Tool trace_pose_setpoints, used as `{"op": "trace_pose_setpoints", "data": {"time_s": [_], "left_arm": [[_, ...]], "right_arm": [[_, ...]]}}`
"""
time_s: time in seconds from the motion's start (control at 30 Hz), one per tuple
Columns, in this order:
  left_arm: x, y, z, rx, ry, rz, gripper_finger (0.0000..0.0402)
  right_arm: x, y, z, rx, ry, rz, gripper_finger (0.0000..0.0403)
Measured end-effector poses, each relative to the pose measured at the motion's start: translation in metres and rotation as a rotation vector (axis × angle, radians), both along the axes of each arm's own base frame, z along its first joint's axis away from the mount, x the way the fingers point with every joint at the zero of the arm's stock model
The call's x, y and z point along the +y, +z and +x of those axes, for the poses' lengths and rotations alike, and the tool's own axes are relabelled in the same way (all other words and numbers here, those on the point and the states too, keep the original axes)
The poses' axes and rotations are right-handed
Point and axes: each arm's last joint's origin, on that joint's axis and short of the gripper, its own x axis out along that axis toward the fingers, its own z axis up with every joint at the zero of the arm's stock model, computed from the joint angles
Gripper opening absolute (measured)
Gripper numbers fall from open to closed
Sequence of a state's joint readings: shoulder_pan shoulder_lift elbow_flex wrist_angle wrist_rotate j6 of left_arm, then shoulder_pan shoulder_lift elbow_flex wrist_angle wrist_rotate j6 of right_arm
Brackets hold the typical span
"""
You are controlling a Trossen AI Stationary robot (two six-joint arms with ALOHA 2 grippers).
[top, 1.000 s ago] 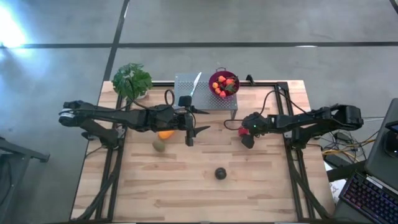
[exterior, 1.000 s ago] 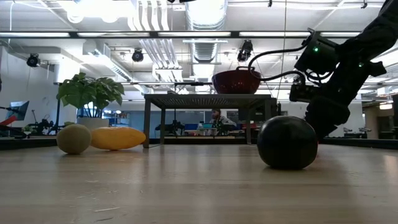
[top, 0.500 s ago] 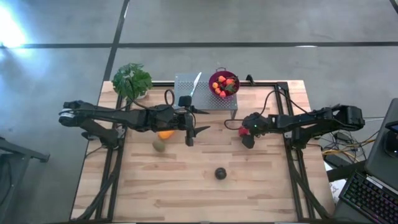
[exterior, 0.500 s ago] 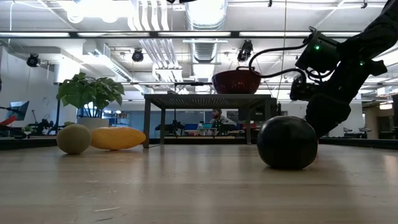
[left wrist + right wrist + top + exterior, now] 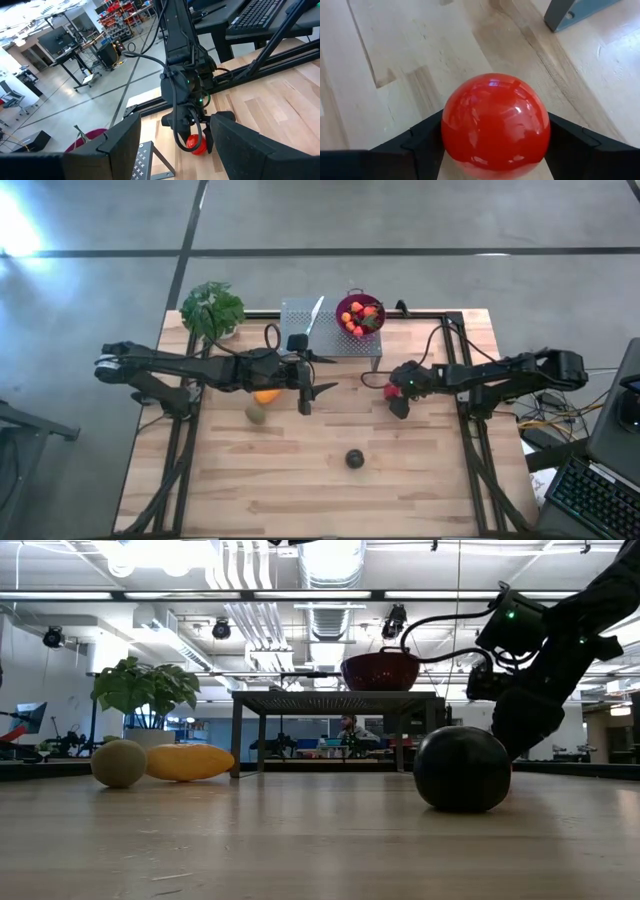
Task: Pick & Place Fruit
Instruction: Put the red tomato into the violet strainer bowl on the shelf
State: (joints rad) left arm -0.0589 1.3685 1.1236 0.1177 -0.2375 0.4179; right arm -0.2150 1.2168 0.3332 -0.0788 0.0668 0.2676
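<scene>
A red ball is seen clamped between the fingers of the right pincer, low over the right side of the wooden desk, near the leg of a small metal stand. The left pincer is held with its fingers apart and empty above the desk's middle, just beside an elongated orange fruit and an olive-green fruit that lie together on the boards. A dark purple ball is left alone nearer the front edge. More small fruit is gathered in a purple bowl on the stand, and a leafy plant is placed at the back left corner.
</scene>
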Motion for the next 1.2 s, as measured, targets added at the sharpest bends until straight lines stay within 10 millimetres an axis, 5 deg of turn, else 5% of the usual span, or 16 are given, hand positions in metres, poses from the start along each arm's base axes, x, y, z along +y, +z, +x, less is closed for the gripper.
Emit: {"op": "trace_pose_setpoints", "data": {"time_s": [0.23, 0.47, 0.73, 1.03, 1.2], "left_arm": [[0.000, 0.000, 0.000, 0.000, 0.000, 0.000, 0.0245], [0.000, 0.000, 0.000, 0.000, 0.000, -0.001, 0.0245], [0.000, 0.000, 0.000, 0.001, 0.000, -0.002, 0.0245], [0.000, 0.000, 0.000, 0.001, 0.000, -0.002, 0.0245], [0.000, 0.000, 0.000, 0.000, 0.000, -0.003, 0.0245]], "right_arm": [[-0.001, 0.017, 0.004, 0.051, 0.014, -0.008, 0.0247], [-0.004, 0.055, 0.014, 0.108, 0.032, -0.043, 0.0276], [-0.006, 0.111, 0.021, 0.097, 0.091, -0.085, 0.0246], [-0.007, 0.184, 0.025, 0.022, 0.128, -0.137, 0.0283], [-0.007, 0.225, 0.025, -0.077, 0.155, -0.195, 0.0268]]}}
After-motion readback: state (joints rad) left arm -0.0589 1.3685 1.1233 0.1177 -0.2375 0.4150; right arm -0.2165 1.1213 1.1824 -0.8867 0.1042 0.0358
